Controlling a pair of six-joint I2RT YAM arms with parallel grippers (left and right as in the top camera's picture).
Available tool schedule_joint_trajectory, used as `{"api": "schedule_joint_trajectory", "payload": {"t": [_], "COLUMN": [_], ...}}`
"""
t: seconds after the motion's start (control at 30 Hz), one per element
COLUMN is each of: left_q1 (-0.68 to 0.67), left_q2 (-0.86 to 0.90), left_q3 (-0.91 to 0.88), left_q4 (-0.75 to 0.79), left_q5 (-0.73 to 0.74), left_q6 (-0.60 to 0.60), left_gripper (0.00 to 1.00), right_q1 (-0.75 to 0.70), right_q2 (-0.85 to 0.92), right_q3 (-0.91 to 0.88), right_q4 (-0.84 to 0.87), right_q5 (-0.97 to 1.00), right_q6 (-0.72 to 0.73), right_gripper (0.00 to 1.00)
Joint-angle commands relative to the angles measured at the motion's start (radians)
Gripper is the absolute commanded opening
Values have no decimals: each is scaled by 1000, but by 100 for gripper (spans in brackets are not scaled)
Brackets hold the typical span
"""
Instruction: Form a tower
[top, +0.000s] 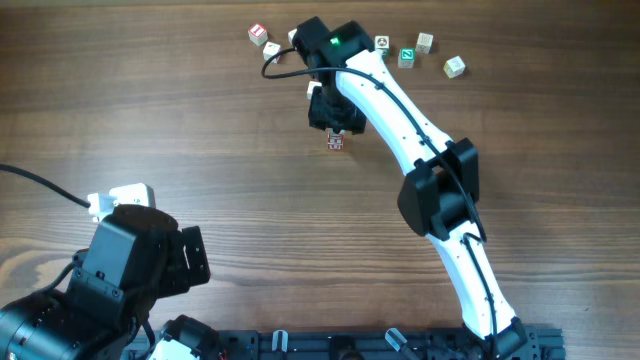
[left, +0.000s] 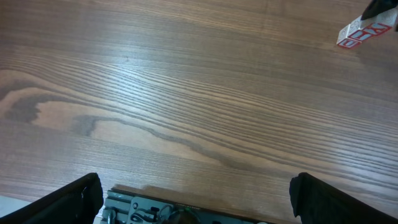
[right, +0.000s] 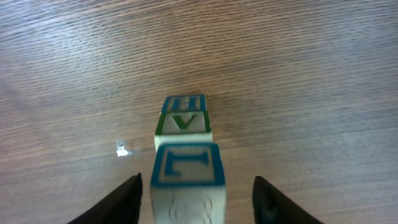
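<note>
The tower (top: 336, 143) is a narrow stack of small pale cubes in the middle of the table, showing red marks from overhead. In the right wrist view the tower (right: 185, 124) shows blue and green printed faces running down to the wood. My right gripper (right: 198, 202) hangs over its top cube (right: 186, 168), one finger (right: 127, 199) on each side with a gap to the cube, touching nothing. From overhead my right gripper (top: 334, 122) partly covers the stack. The tower (left: 364, 31) also shows at the left wrist view's top right. My left gripper (left: 199, 205) stands wide open and empty, far from it.
Several loose cubes lie along the far edge: a red-marked one (top: 258, 34), a pale one (top: 272, 50), a green-marked one (top: 406, 57) and others (top: 455, 67) to the right. The left arm (top: 130, 260) rests at the near left corner, above a black rail (top: 400, 345).
</note>
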Motion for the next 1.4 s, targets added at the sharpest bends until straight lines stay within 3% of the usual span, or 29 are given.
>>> {"api": "schedule_joint_trajectory", "payload": {"t": [0.0, 0.1, 0.7, 1.37], "left_q1": [5, 5, 5, 5], "left_q2": [-3, -3, -3, -3], "left_q3": [1, 1, 1, 1], "left_q4": [0, 0, 0, 0], "left_q5": [-16, -16, -16, -16], "left_q6": [15, 15, 15, 16], "left_gripper": [100, 100, 100, 100], "right_q1": [8, 8, 8, 6], "right_q2": [26, 26, 26, -19], "right_q3": [-5, -5, -4, -4], "right_q4": [14, 22, 22, 37], "right_q5": [-14, -14, -17, -6], "right_q6": [13, 13, 10, -94], "right_gripper": [51, 45, 26, 27]}}
